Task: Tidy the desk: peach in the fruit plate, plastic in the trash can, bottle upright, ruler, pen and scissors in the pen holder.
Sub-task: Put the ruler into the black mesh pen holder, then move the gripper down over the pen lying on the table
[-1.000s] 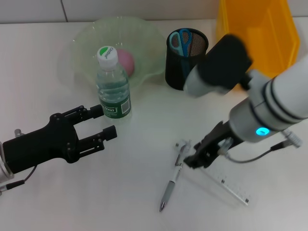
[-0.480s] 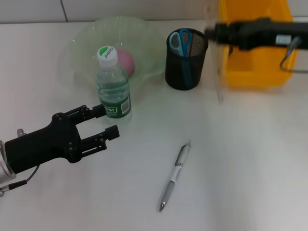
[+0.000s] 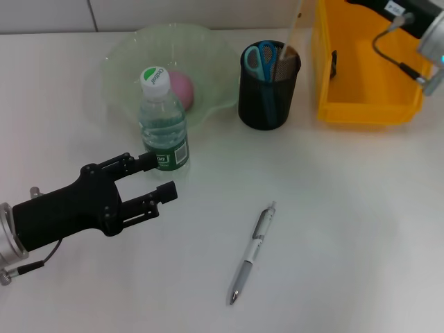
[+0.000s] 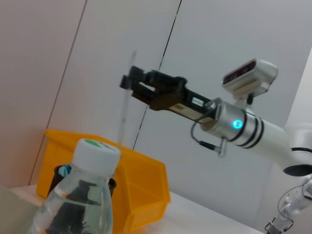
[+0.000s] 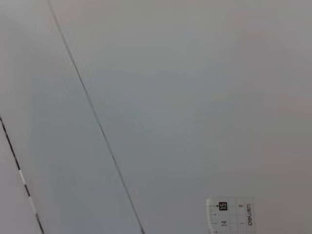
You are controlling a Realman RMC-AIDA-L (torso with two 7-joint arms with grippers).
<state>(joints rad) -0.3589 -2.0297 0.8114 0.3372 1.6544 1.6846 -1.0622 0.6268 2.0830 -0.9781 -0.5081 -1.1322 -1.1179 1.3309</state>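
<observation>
two grippers appear. left gripper (image 3: 154,180), black, hovers low over the white desk (image 3: 347,229) at the robot's left, its fingers spread and empty, one fingertip just beside the label of the bottle (image 3: 164,121). the bottle stands upright with its green-and-white cap on, touching the near rim of the fruit plate (image 3: 118,59), a translucent green dish. peach (image 3: 182,87), pink, lies inside the plate behind the bottle.

pen holder (image 3: 268,87), a black mesh cup, stands right of the plate; scissors (image 3: 261,58) with blue handles sit in it. ruler (image 3: 292,31), clear plastic, stands nearly upright with its lower end in the holder. in the left wrist view the right gripper (image 4: 130,84) is raised high and pinches the upper part of the ruler (image 4: 126,112); the right wrist view shows only the ruler's printed end (image 5: 229,214) against a wall.

trash can (image 3: 364,66), a yellow bin, sits right of the holder. pen (image 3: 252,252), silver, lies flat on the desk near the front, well apart from both grippers.
</observation>
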